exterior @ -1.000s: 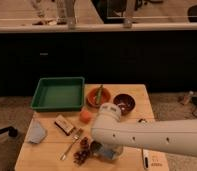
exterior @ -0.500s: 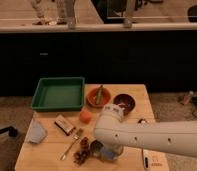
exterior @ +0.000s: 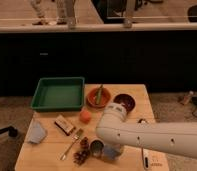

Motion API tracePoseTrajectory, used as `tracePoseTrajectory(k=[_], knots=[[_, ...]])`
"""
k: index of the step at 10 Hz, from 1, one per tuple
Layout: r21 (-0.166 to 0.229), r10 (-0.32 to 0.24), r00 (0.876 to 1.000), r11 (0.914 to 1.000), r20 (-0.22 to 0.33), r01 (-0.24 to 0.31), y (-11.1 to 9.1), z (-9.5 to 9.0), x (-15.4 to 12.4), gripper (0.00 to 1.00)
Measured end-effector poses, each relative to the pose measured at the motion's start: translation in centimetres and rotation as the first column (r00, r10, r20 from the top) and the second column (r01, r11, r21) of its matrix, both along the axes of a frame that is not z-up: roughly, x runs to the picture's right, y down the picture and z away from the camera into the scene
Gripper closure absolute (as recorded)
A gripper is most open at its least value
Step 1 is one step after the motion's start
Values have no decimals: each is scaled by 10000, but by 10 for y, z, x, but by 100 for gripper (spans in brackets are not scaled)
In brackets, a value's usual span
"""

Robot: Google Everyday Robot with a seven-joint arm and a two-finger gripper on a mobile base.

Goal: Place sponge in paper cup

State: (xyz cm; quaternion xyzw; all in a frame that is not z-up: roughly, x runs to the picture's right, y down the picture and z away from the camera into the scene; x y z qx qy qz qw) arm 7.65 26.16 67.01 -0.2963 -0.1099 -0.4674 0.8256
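My white arm comes in from the right and bends down to the table's front edge. The gripper (exterior: 106, 150) is at its end, low over the table and mostly hidden by the arm. A small blue block, seemingly the sponge (exterior: 111, 152), is right at the gripper. A round metallic thing (exterior: 97, 148) sits beside it. A pale blue-grey cloth rests at the table's left edge, well apart from the gripper.
On the wooden table (exterior: 47, 155) are a green tray (exterior: 58, 93) at the back left, an orange bowl (exterior: 98, 97), a dark bowl (exterior: 124, 102), an orange (exterior: 85, 116), a small box (exterior: 64, 124), a fork (exterior: 72, 143) and dark grapes (exterior: 82, 151). A dark counter runs behind.
The arm's end and the blue block have shifted slightly to the right. Everything else on the table stays put.
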Motion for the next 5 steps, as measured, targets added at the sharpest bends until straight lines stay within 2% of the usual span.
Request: tracePoseTrajectory(k=[5], knots=[[-27,239,9997,9997,22,-239,2,5,8,82]])
